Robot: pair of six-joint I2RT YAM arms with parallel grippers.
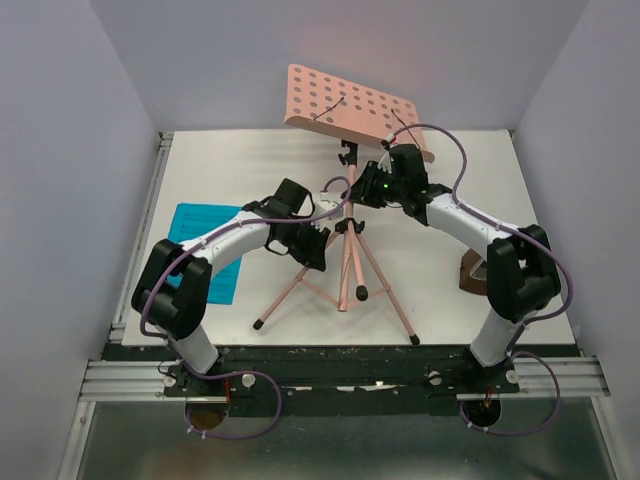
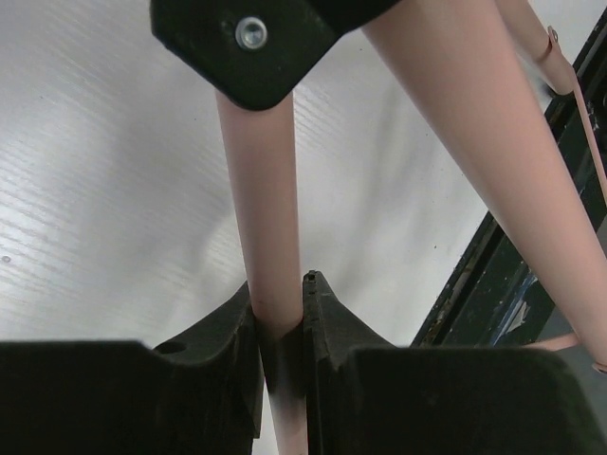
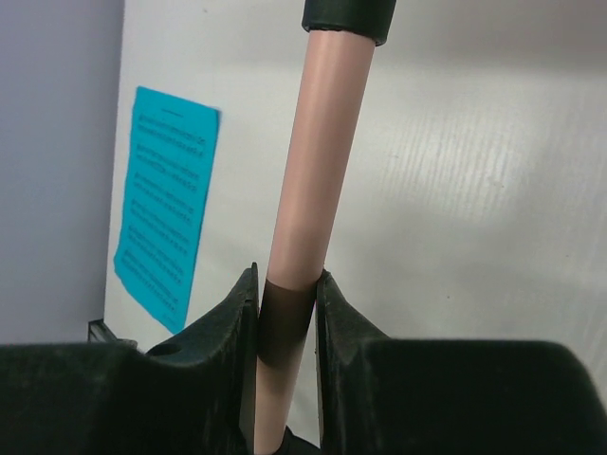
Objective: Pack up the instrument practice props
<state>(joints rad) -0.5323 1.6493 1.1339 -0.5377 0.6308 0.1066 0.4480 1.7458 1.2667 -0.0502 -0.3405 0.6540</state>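
Music stand point(image 1: 348, 262), pink, is upright near the middle of the white desk point(image 1: 230, 170), with its thin tripod legs spread toward the near edge. Its perforated tray point(image 1: 350, 105) is at the top, tilted, on the far side.

Both hands are closed on the stand. The left hand point(image 2: 280, 303) grips one of the slanted pink legs; in the left wrist view the tube sits tight between the two black fingers point(image 2: 223, 327), and they touch it on both sides. The right hand point(image 3: 287, 294) grips the round pink pole higher up, below a black collar point(image 3: 348, 17). Its fingers point(image 3: 346, 327) also press the tube from both sides, with only the width of the tube between them.

The bright blue paper sheet point(image 1: 200, 225) lies flat on the left part of the desk, partly under the left arm. The small dark-brown block point(image 1: 472, 272) is at the right side, mostly hidden behind the right arm.
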